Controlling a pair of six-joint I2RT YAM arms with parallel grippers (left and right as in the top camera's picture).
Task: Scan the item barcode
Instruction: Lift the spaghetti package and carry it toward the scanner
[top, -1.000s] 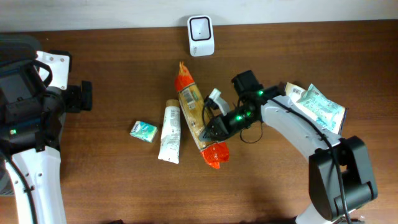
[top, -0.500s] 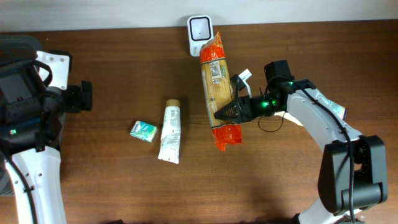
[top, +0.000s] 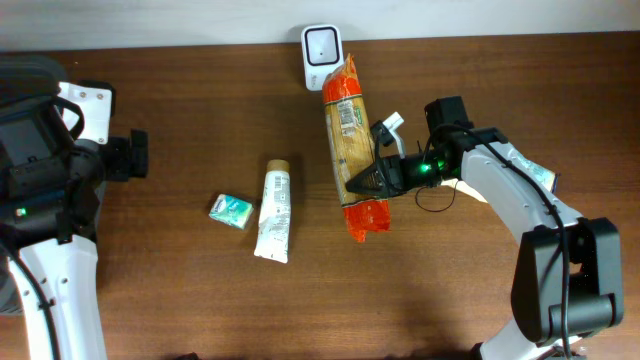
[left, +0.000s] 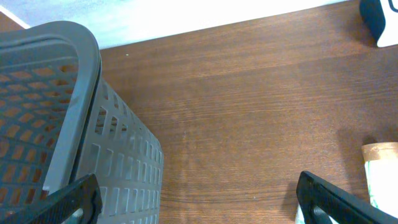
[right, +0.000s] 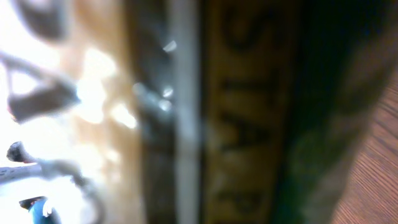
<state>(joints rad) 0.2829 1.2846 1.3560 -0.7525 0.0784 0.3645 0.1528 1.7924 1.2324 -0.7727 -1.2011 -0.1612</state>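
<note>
Now my right hand stays out of it no further than clenching the pasta packet low down, its labelled end at twelve o'clock beside the scanner, presumably to present the barcode.

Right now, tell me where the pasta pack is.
Overhead view, centre: the pack is in the right fingers, top end beside the scanner, right of the tube.

A blurred packet fills nearly the whole view, tan with dark lettering that reads "STAP"; glare whitens its left side; brown table shows lower right.
</note>
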